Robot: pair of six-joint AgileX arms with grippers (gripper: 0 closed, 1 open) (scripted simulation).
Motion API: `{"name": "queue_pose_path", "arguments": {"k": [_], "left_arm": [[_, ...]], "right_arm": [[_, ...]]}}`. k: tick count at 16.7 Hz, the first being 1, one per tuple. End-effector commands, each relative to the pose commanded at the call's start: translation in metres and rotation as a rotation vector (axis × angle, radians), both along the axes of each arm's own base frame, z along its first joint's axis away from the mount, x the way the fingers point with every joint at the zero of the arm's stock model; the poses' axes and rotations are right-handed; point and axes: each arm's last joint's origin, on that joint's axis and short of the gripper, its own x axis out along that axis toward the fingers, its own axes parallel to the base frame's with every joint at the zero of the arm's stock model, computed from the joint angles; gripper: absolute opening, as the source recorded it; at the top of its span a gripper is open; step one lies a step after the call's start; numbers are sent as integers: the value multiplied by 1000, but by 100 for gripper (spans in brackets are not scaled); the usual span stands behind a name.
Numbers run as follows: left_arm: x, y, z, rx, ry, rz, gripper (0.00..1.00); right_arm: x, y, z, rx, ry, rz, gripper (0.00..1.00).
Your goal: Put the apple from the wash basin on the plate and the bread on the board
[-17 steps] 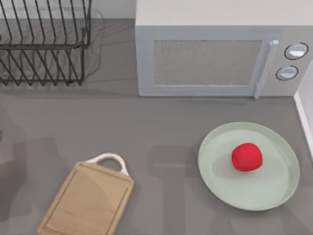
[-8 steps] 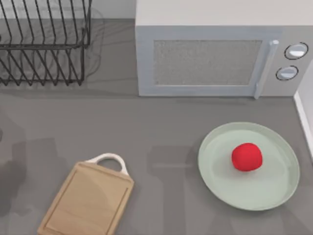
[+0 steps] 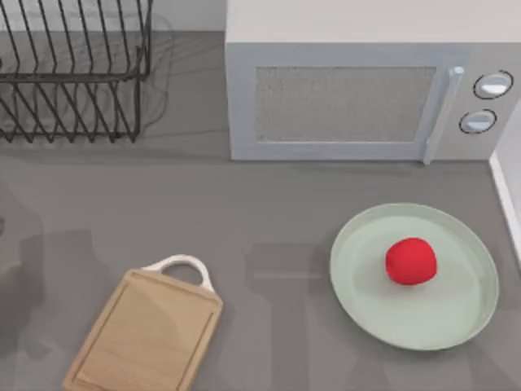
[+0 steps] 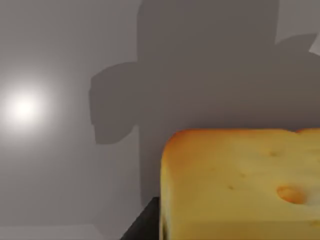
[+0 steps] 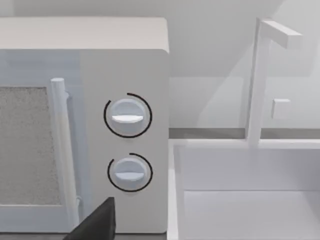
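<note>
The apple [image 3: 411, 261] lay on the plate [image 3: 358, 285]; the board [image 3: 146, 338] was bare. The bread [image 4: 240, 185] sat close under the left wrist, perhaps gripped; either hand's state I cannot tell.

Light matt wood board [image 3: 146, 338], smooth pale plate [image 3: 456, 322], black wire rack [image 3: 73, 73], porous bread [image 4: 240, 185]

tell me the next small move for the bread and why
Probably carry the bread toward the board. The apple already sits on the plate, while the board at the table's lower left bears nothing. The left wrist view shows the bread close up over grey surface, seemingly at the left arm, though a grip cannot be confirmed.
</note>
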Motion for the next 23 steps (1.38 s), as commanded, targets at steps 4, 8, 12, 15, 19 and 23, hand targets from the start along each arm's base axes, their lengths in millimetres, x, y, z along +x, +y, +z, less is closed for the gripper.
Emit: {"name": "queue_pose_path", "arguments": {"k": [4, 8, 12, 15, 19, 23], "left_arm": [[0, 0, 0, 0, 0, 0, 0], [0, 0, 0, 0, 0, 0, 0], [4, 1, 14, 5, -19, -5, 0], [6, 1, 42, 0, -3, -6, 0], [2, 0, 84, -7, 22, -6, 0], [0, -1, 101, 1, -3, -3, 0]], "right_arm": [[0, 0, 0, 0, 0, 0, 100], [0, 0, 0, 0, 0, 0, 100], [0, 0, 0, 0, 0, 0, 100], [0, 0, 0, 0, 0, 0, 100], [0, 0, 0, 0, 0, 0, 100], [0, 0, 0, 0, 0, 0, 100]]}}
